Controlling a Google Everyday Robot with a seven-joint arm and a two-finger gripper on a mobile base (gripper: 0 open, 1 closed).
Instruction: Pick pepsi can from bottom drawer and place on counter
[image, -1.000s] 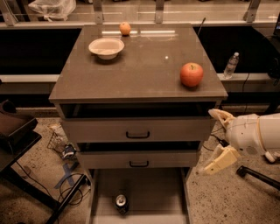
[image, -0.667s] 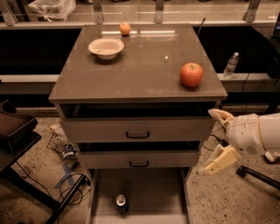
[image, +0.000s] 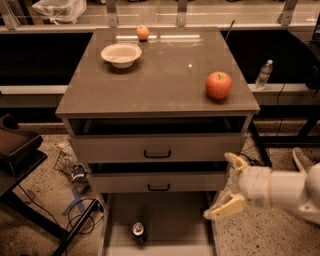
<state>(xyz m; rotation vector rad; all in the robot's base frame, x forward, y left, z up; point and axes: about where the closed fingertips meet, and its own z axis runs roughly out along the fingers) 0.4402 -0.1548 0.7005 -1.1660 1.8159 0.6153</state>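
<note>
The pepsi can (image: 139, 232) stands upright on the floor of the bottom drawer (image: 170, 220), which is pulled out at the foot of the cabinet. The can is dark with a silver top and sits near the drawer's front left. My gripper (image: 228, 185) is at the lower right, beside the drawer's right wall and in front of the middle drawer's right end. Its two cream fingers (image: 224, 206) are spread wide apart and hold nothing. It is to the right of the can and above it. The counter (image: 160, 75) is the glossy grey-brown cabinet top.
On the counter stand a red apple (image: 218, 85) at the front right, a white bowl (image: 121, 54) at the back left and an orange (image: 142, 32) at the back edge. A water bottle (image: 264, 74) stands on a ledge to the right. Cables and clutter (image: 75, 172) lie on the floor to the left.
</note>
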